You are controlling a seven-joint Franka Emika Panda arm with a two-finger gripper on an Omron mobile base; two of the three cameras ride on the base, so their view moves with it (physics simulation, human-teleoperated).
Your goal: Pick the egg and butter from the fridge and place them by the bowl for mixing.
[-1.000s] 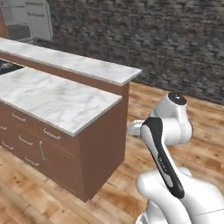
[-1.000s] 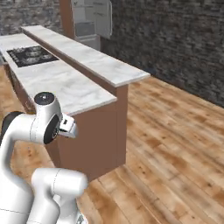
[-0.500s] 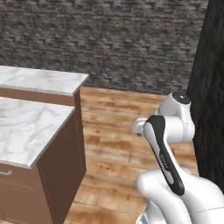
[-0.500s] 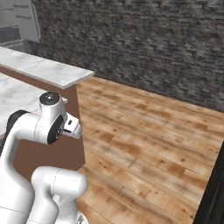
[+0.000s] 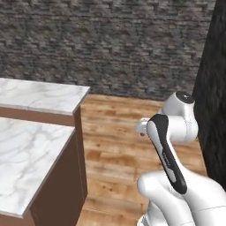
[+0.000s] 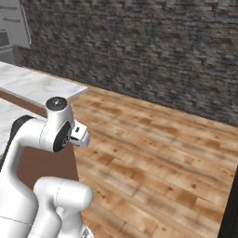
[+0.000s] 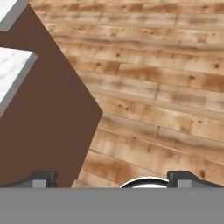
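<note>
My gripper (image 7: 113, 178) stands open, its two dark fingertips (image 7: 41, 177) wide apart with nothing between them. It looks down at the wooden floor (image 7: 166, 92) beside the brown end panel of the island (image 7: 39, 118). In the base views the hand (image 5: 142, 127) (image 6: 80, 135) is tucked close to the folded white arm. The egg, the butter and the bowl are out of view. A grey appliance (image 6: 14, 28) shows at the far left of the right base view; I cannot tell whether it is the fridge.
The marble-topped island (image 5: 31, 145) with its raised bar top (image 5: 39, 95) stands on the left. A tall dark panel (image 5: 214, 88) fills the right edge of the left base view. Open wooden floor (image 6: 162, 158) runs ahead to a dark stone wall (image 6: 139, 42).
The whole picture has shifted: the base has turned, so the island slid left and the dark panel came in at the right. The arm keeps its folded pose and the gripper stays open.
</note>
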